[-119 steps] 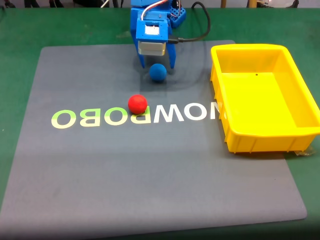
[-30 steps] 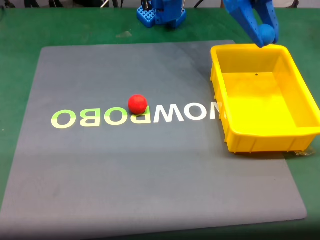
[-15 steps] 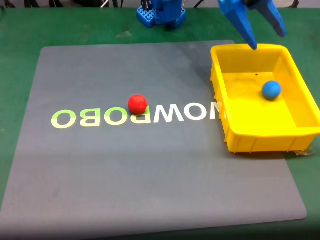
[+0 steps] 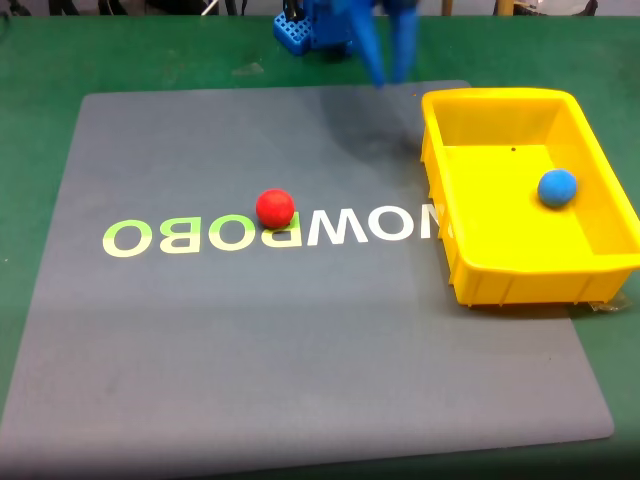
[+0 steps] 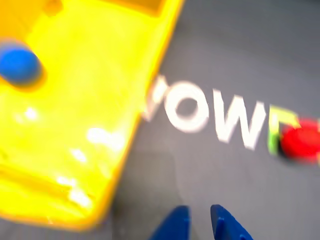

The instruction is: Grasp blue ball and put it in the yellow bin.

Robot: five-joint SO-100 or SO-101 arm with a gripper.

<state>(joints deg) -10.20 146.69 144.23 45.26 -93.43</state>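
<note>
Task looks done: blue ball [image 4: 557, 187] lies loose inside yellow bin [image 4: 500, 285] by the tabletop's right edge, against the bin's right wall. Hand [image 4: 390, 78] empty, fingers nearly together, near the back edge. Red ball [image 4: 275, 207] untouched on mat.

In the fixed view your worktop [image 4: 40, 60] carries a mat [image 4: 300, 350] covering most of it. The yellow bin [image 4: 500, 275] sits at 3 o'clock, overhanging the mat's right edge. The blue ball [image 4: 557, 188] lies in the bin, against its right wall. The red ball [image 4: 275, 208] rests on the mat's lettering [image 4: 200, 235], left of centre, well apart from the bin. The tool [image 4: 388, 68] hangs at 12 o'clock, above the mat's far edge, just left of the bin's far-left corner.
</note>
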